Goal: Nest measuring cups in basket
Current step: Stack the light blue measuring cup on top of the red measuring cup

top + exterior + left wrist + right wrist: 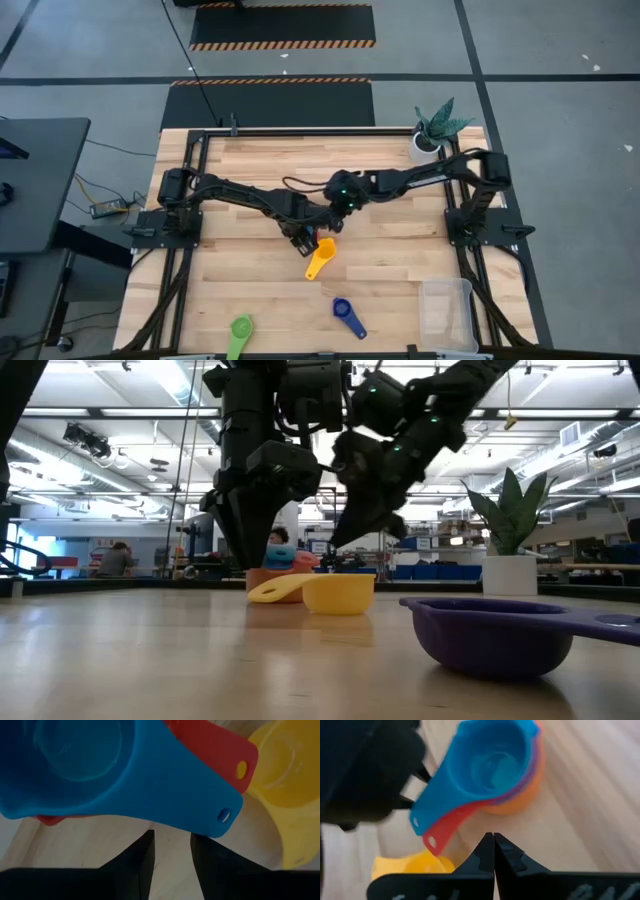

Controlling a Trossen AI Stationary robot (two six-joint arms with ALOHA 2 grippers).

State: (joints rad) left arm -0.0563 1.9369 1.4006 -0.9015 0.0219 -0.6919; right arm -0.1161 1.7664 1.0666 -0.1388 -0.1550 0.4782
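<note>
Unmarked purple measuring cup (497, 637) nearest

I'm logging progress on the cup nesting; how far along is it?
Done: a light blue cup sits nested with red and orange ones on the table. In hand: nothing; the left gripper is open at that stack, the right gripper shut above. Left: yellow, dark blue and green cups lie loose; the basket is empty.

overhead and table-level views, two close wrist views, all sharing perhaps the yellow cup (320, 258)
</note>
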